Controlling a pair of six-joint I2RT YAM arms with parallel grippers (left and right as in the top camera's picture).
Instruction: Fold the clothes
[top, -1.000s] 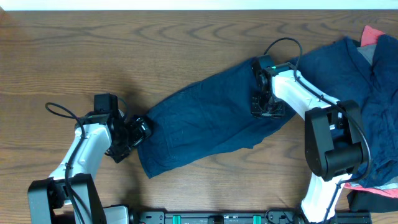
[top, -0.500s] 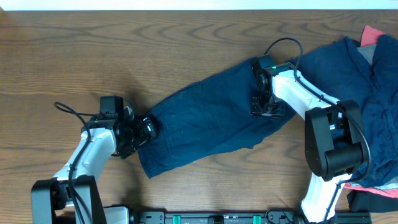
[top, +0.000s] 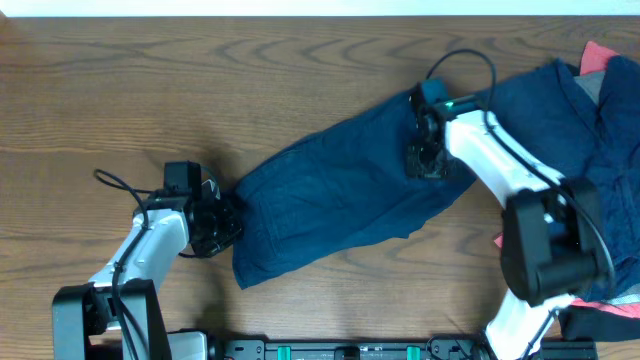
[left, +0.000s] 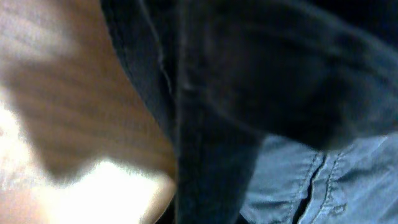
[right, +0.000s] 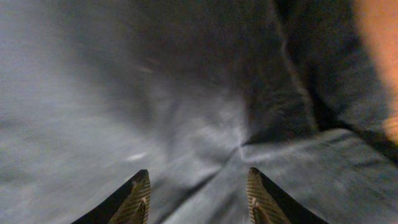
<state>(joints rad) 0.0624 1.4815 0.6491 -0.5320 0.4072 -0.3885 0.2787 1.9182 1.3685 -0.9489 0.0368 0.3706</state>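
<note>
Shorts (top: 340, 195) — edge now in closed left hand (top: 228, 215)

Robot lab bench. Brown wood-grain laminate tabletop (top: 300, 70) spreads past the fingers (right: 138, 198) of the right gripper (top: 427, 162). Black base rail with green fittings (top: 350, 350) sits behind them.

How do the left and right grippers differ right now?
The left gripper is shut on the left edge of the dark navy-blue cloth shorts; the right gripper stands open. The left sits at the cloth's rim; the right is over its upper right part. Both are on the same shorts.
</note>
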